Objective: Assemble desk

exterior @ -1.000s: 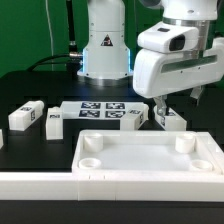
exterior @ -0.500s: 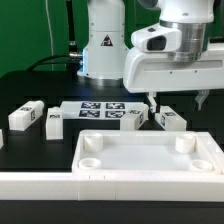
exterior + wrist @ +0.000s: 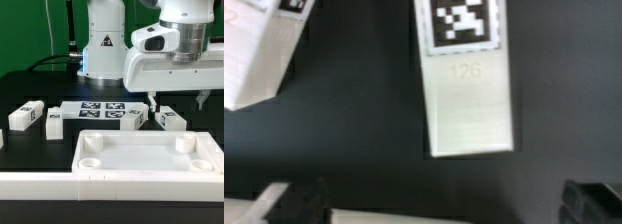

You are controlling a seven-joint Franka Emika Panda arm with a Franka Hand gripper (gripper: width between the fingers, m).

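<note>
The desk slab (image 3: 150, 158) is a large white tray with a raised rim and round sockets in its corners, lying at the front. My gripper (image 3: 178, 100) is open wide and empty, hovering near a white block leg (image 3: 170, 119) behind the slab's far right corner. In the wrist view that leg (image 3: 468, 95) lies lengthwise ahead of my spread fingertips (image 3: 295, 200), with a tag at its far end and the gripper (image 3: 441, 205) apart from it. Two more legs (image 3: 22, 116) (image 3: 55, 122) lie at the exterior view's left.
The marker board (image 3: 100, 112) lies flat behind the slab, with another tagged white block (image 3: 141, 117) at its right end. A long white rail (image 3: 40, 186) runs along the front edge. The robot base (image 3: 104, 50) stands at the back. Another white part (image 3: 260, 60) edges the wrist view.
From a second ago my gripper has turned, with its fingers now spread wide near the leg. It has held still over the last half second.
</note>
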